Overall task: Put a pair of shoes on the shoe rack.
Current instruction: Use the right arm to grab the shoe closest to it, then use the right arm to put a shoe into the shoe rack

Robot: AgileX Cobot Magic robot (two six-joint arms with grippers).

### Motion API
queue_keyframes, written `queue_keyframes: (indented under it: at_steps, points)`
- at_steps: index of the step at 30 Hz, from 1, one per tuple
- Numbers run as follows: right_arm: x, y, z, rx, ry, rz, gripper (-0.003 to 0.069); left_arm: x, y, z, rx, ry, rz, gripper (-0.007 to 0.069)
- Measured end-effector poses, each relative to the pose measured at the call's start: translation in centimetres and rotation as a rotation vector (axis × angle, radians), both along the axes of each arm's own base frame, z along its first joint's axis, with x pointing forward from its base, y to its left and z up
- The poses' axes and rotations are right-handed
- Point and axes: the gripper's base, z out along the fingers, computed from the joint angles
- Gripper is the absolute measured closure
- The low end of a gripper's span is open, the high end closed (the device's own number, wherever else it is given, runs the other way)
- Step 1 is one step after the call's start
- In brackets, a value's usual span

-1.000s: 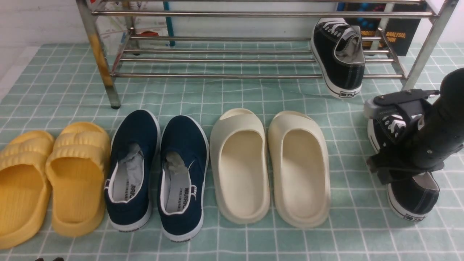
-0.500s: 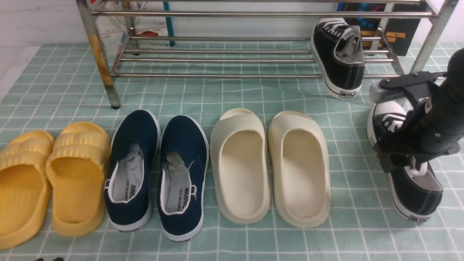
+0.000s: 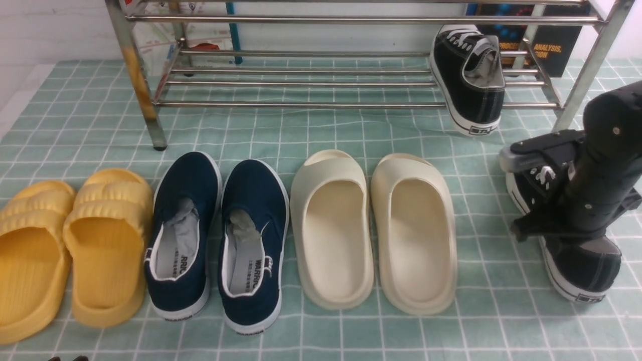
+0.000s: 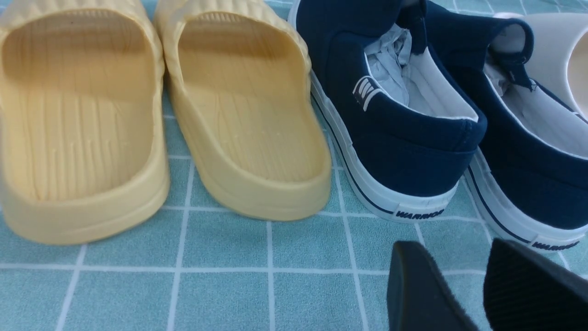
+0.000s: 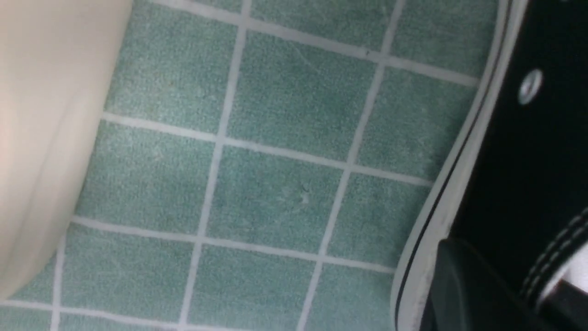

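Near edge: left gripper (image 4: 455,252) hovers over green-checked cloth (image 3: 351,131), fingers apart, nothing between them, just behind the navy slip-ons' (image 3: 251,235) heels.

Row, left to right: yellow slides (image 3: 108,240), navy slip-ons, cream slides (image 3: 331,235); pairs nearly touching, heels towards the camera.

Far right: floor sneaker (image 3: 582,265) lies flat on the cloth, toe towards the rack, a band of bare cloth between it and the cream slides. Right gripper (image 3: 562,220) is over its opening, jaws closed on its side wall, one finger (image 5: 464,294) against the outer canvas.

A strip of bare cloth runs between the toes and the shoe rack (image 3: 301,104).

Racked sneaker (image 3: 471,75) sits at the lower shelf's right end, tilted, heel overhanging the front bar. The bars to its left lie bare.
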Motion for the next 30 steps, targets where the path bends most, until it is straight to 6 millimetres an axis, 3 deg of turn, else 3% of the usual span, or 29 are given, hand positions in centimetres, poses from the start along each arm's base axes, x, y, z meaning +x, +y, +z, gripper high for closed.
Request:
queue_keyframes:
  at_steps: [5,10,17,30]
  points:
    - [0.0,0.0,4.5,0.023,-0.118,0.023,0.0645,0.0,0.0,0.0,0.0,0.0,0.0,0.0386]
    - [1.4,0.2,7.3,0.048,-0.223,-0.013,0.0645,0.0,0.0,0.0,0.0,0.0,0.0,0.0386]
    - [2.7,0.3,6.6,0.033,-0.245,-0.028,0.0643,0.0,0.0,0.0,0.0,0.0,0.0,0.0386]
    - [10.0,1.2,4.7,0.01,-0.47,-0.077,0.0641,0.0,0.0,0.0,0.0,0.0,0.0,0.0386]
